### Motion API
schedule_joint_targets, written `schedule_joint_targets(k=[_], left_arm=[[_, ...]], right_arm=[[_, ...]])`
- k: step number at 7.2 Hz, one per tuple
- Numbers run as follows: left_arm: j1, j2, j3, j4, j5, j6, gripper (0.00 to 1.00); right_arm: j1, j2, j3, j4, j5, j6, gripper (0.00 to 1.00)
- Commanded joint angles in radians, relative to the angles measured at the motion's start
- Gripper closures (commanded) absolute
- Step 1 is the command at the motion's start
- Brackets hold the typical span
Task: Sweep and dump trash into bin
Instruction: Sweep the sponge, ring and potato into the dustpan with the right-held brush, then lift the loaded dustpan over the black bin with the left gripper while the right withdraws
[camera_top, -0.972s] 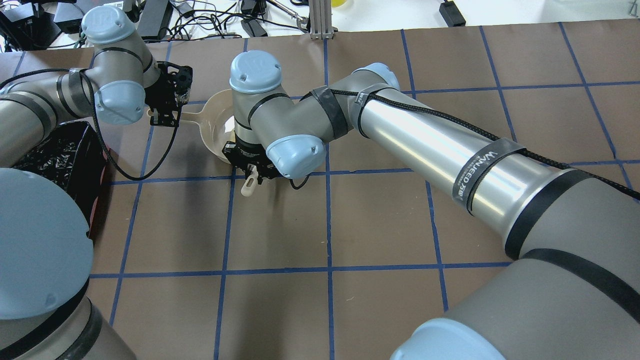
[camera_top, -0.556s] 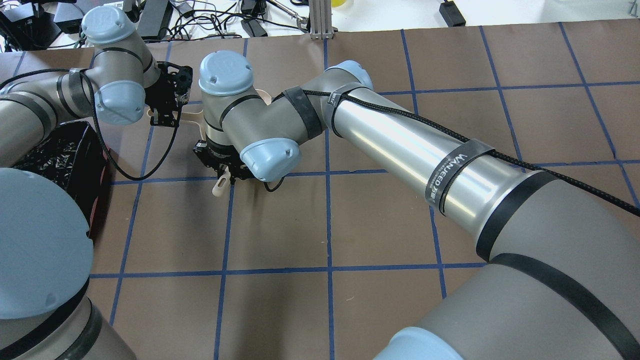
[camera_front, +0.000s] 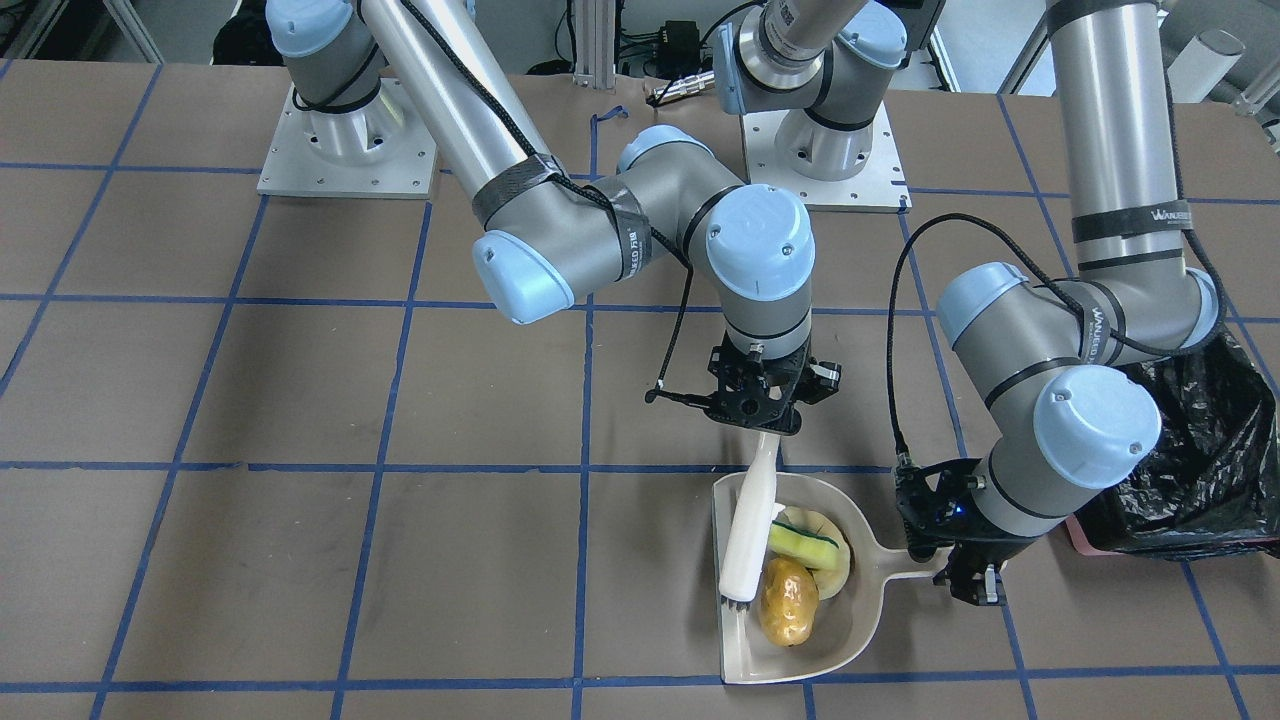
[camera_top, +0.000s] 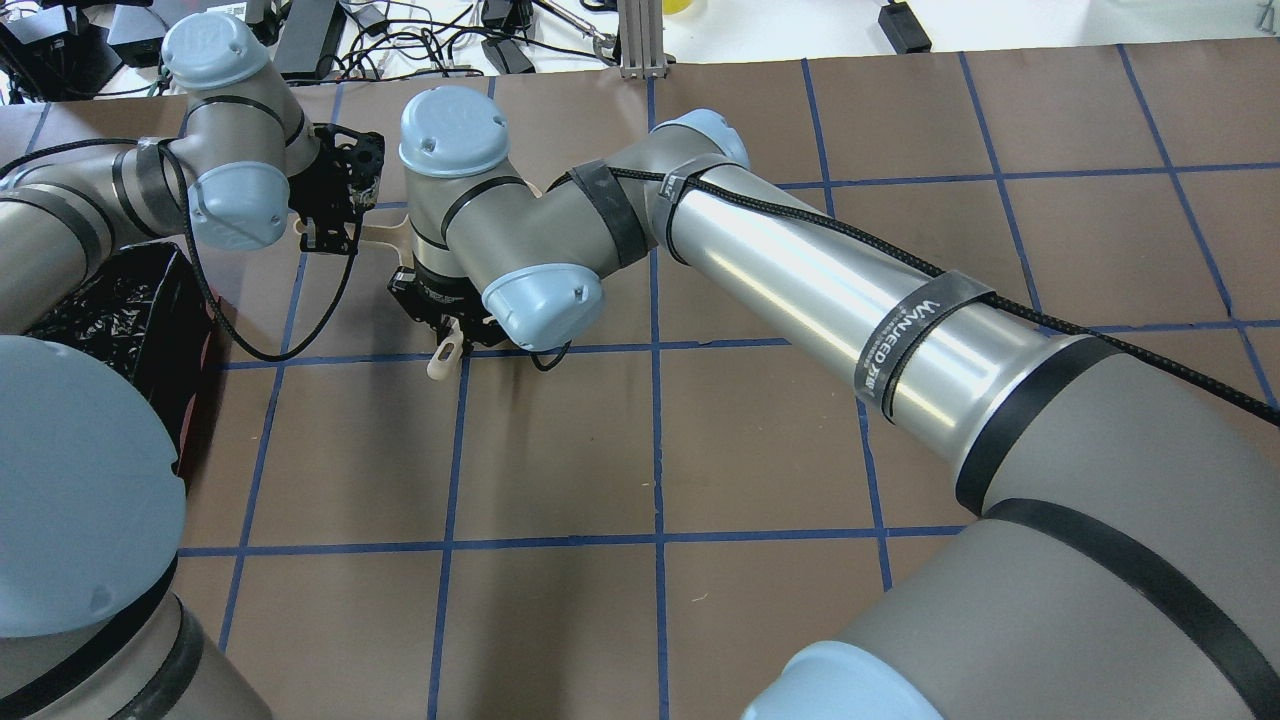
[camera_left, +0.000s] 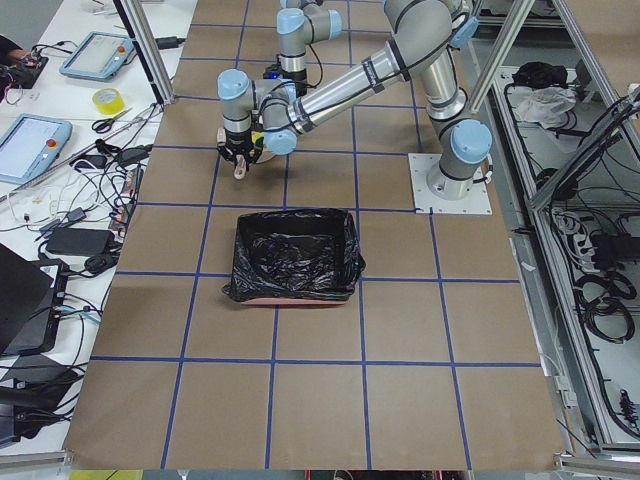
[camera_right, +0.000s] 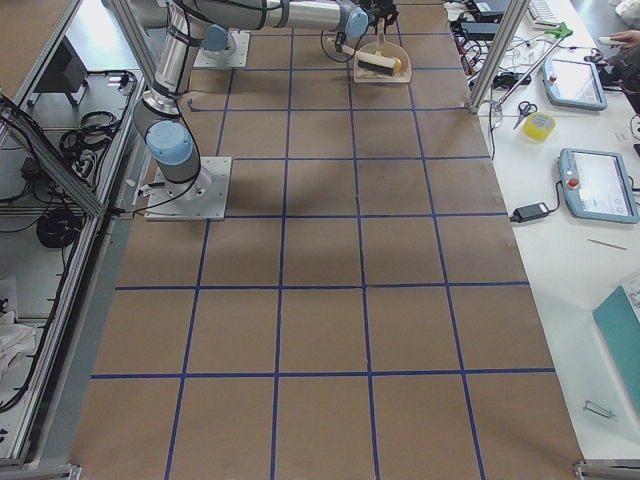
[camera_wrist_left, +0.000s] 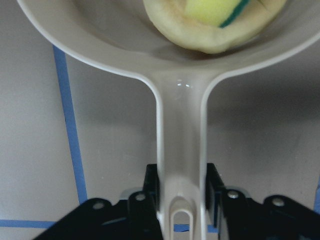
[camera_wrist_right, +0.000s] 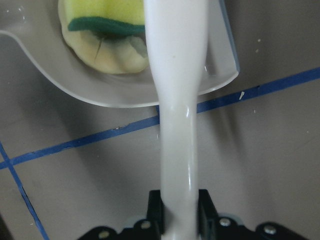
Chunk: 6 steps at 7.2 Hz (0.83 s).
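The beige dustpan (camera_front: 800, 650) lies on the table and holds all three pieces of trash: the potato-like lump (camera_front: 787, 600), the yellow-and-green sponge (camera_front: 803, 541) and the cream ring (camera_front: 838, 572) under the sponge. My left gripper (camera_front: 968, 585) is shut on the dustpan's handle (camera_wrist_left: 181, 150). My right gripper (camera_front: 762, 420) is shut on the beige brush (camera_front: 748, 535), whose head rests inside the pan beside the lump. The bin (camera_front: 1190, 470), lined with a black bag, stands just beyond the left arm. The right arm hides the pan in the overhead view.
Brown paper with blue tape lines covers the table (camera_top: 600, 450). The two arm bases (camera_front: 345, 150) stand at the robot's side. Cables and gear (camera_top: 420, 40) lie past the far edge. The bin also shows in the overhead view (camera_top: 110, 310).
My right arm has moved left in the overhead view with the brush, over the dustpan. The left arm and the pan have stayed put.
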Motion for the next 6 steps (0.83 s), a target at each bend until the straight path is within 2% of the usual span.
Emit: schedule_joint_targets(k=[1,2,3,4,6], left_arm=[[0.010,0.000,-0.001,0.002,-0.013,0.000,1.00],[0.016,0.000,-0.001,0.000,-0.047,0.008,1.00],[0.022,0.003,0.001,0.000,-0.053,0.009,1.00],[0.045,0.005,-0.001,-0.001,-0.105,0.017,1.00],[0.108,0.038,-0.002,-0.050,-0.183,0.020,1.00]], right_arm=[[-0.029,-0.005,0.021,0.005,-0.052,-0.027,1.00],[-0.053,-0.016,0.042,0.008,-0.054,-0.031,1.00],[-0.087,-0.046,0.068,0.046,-0.056,-0.095,1.00],[-0.136,-0.106,0.096,0.106,-0.074,-0.169,1.00],[-0.287,-0.271,0.153,0.311,-0.080,-0.401,1.00]])
